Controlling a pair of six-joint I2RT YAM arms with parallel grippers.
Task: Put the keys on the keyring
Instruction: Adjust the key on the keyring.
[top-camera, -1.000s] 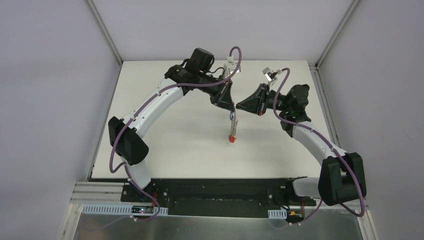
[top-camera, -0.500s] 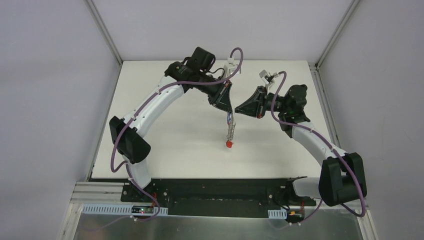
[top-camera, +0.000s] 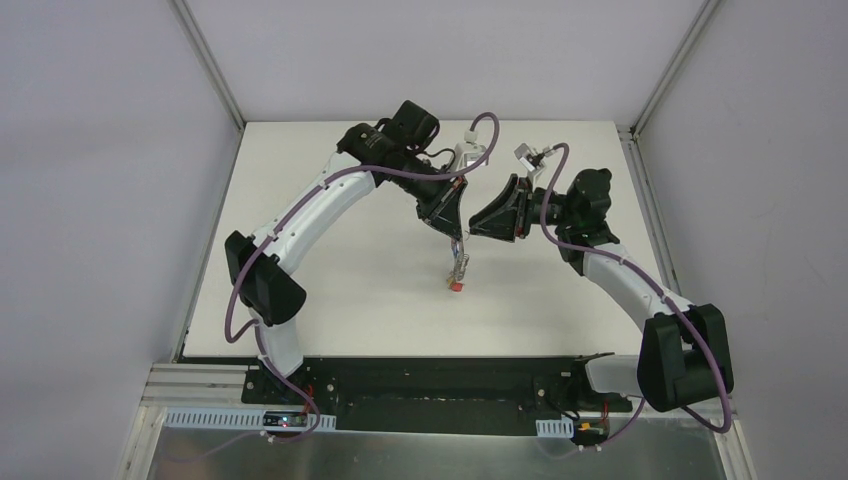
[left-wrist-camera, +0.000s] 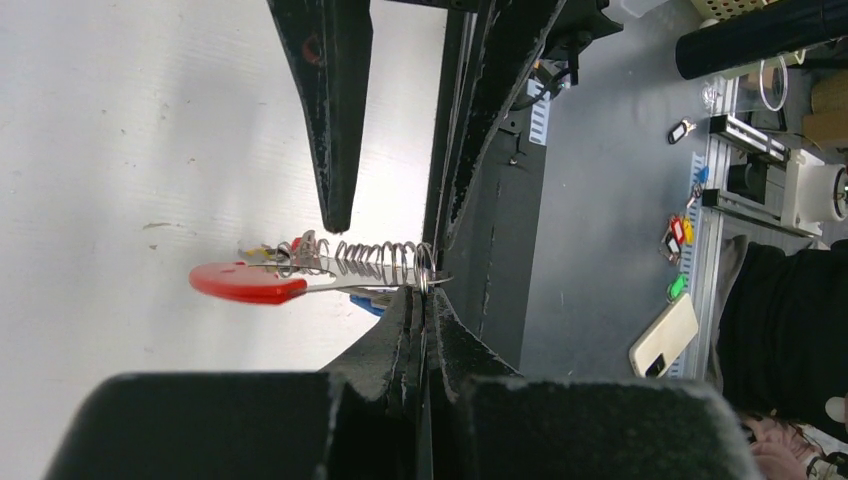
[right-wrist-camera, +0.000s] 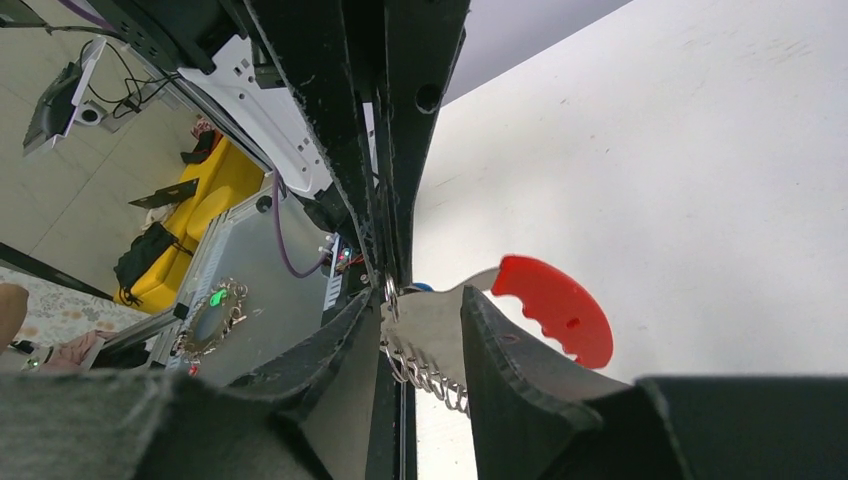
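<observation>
While tight on the keyring (left-wrist-camera: 250, 283), left pincer (left-wrist-camera: 422, 300); right pincer (right-wrist-camera: 422, 302) parted astride it.

The white table (top-camera: 330, 250) stands closed in on three sides. Pale lilac-grey panel walls (top-camera: 100, 200) rise at its left, far and right edges, and slanting aluminium posts (top-camera: 205, 60) meet its two far corners. A black base plate (top-camera: 430, 372) runs along the table's near edge. Nearer than that lies a dull metal sheet (top-camera: 430, 452) carrying two white slotted cable ducts (top-camera: 250, 419). The light is soft and even, leaving only faint shadows on the tabletop. Beyond the table's near side, the right wrist view shows pale flooring (right-wrist-camera: 40, 210) with a yellow-and-black object (right-wrist-camera: 200, 190) standing on it.
</observation>
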